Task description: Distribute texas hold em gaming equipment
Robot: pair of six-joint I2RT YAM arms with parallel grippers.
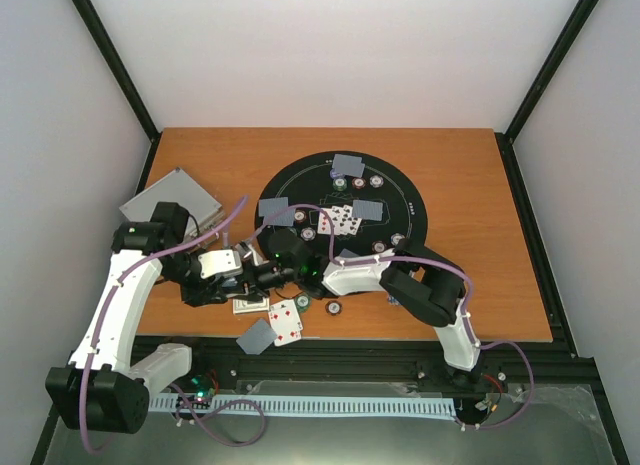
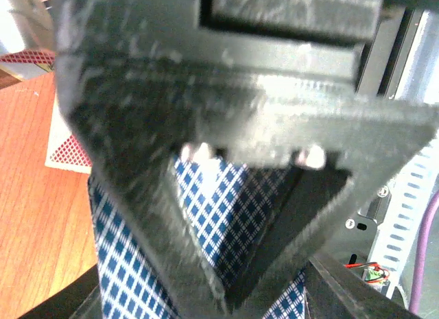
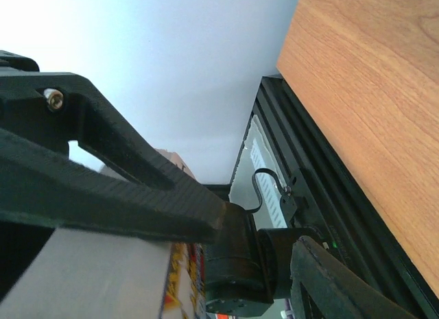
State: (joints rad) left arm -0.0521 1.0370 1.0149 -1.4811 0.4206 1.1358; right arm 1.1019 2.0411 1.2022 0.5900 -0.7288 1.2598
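Note:
My left gripper (image 1: 268, 276) is at the mat's near-left edge, holding a playing card (image 2: 219, 209) with a blue-and-white checked back. Its fingertips (image 2: 230, 302) stand apart on the card. My right gripper (image 1: 300, 274) faces it tip to tip and is open, and a face card's edge (image 3: 180, 281) shows between its jaws (image 3: 271, 240). Grey-backed cards (image 1: 348, 165) (image 1: 368, 209) (image 1: 281, 216), face-up cards (image 1: 335, 221) and striped chips (image 1: 358, 183) (image 1: 380, 248) lie on the black mat (image 1: 400, 190). Face-up cards (image 1: 286, 320), a grey-backed card (image 1: 257, 337) and chips (image 1: 302, 303) (image 1: 334, 307) lie near the front edge.
The silver case (image 1: 170, 200) lies at the left behind my left arm. A small stack of cards (image 1: 250, 305) sits just under the grippers, and a red-patterned card (image 2: 68, 151) lies on the wood. The black frame rail (image 1: 400, 355) runs along the table's near edge.

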